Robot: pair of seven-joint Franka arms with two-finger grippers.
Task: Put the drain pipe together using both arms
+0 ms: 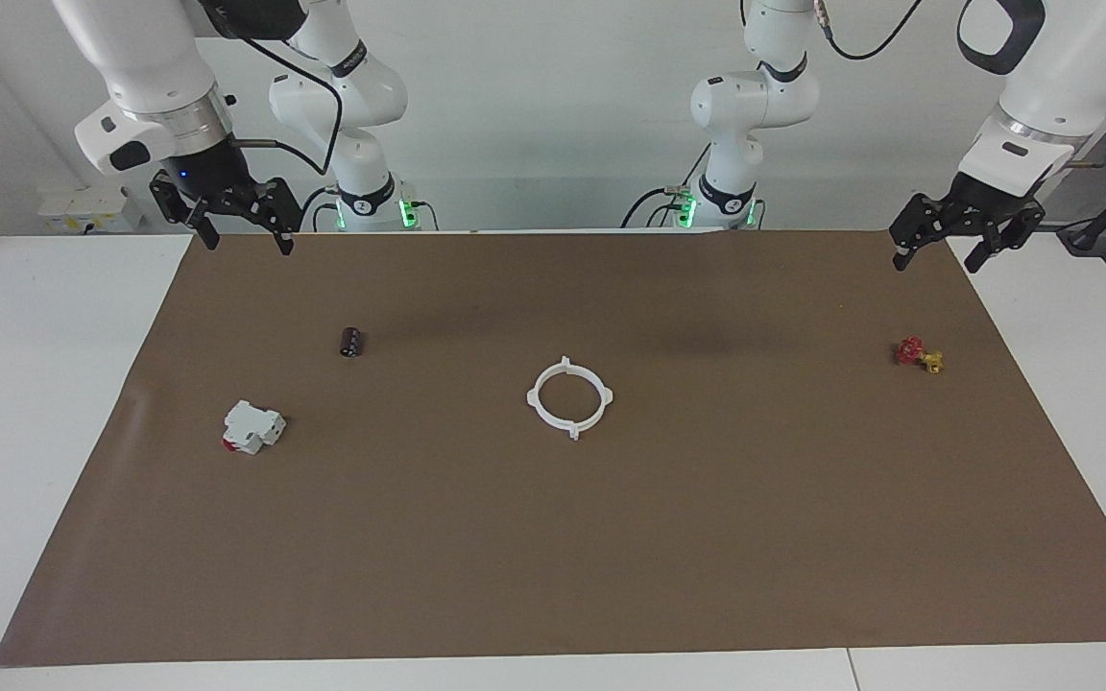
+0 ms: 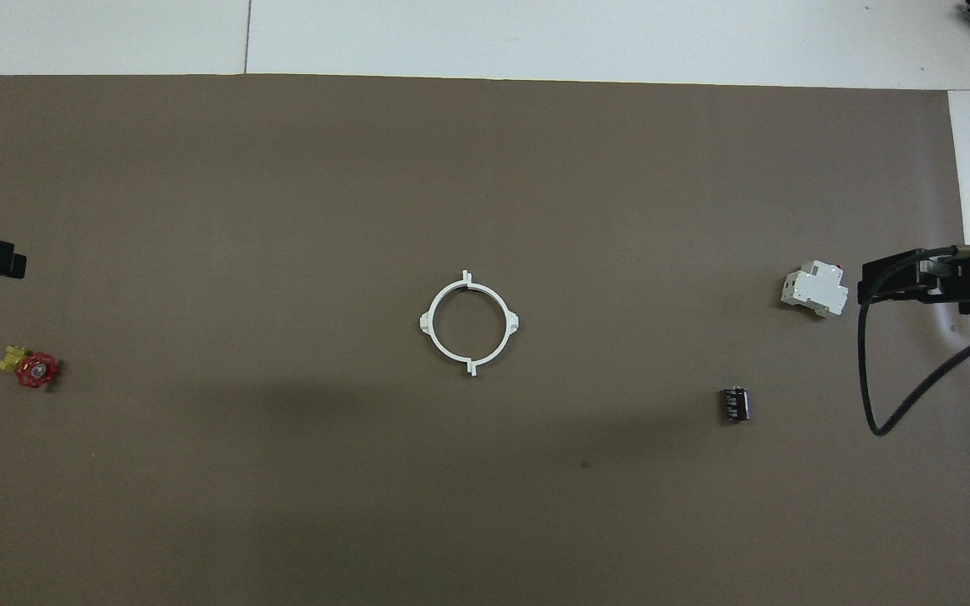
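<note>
drain pipe (image 1: 568, 397): one closed white ring with small tabs around its rim, lying flat at the middle of the brown mat (image 1: 553, 537), touched by neither claw
left claw (image 1: 964, 238): raised over the mat at the left arm's end of the desk, about midway between the near and far edges; fingers spread wide apart, nothing between them
right claw (image 1: 238, 223): raised over the mat at the right arm's end, about midway between the near and far edges; fingers spread wide apart, holding nothing
red and yellow valve (image 1: 917, 355): on the mat toward the left arm's end, well apart from the ring
black cylinder (image 1: 351, 342): on its side, toward the right arm's end, nearer the robots than the ring
white block with a red end (image 1: 252, 427): toward the right arm's end, farther from the robots than the black cylinder
desk (image 1: 25, 384): white, showing around the mat
</note>
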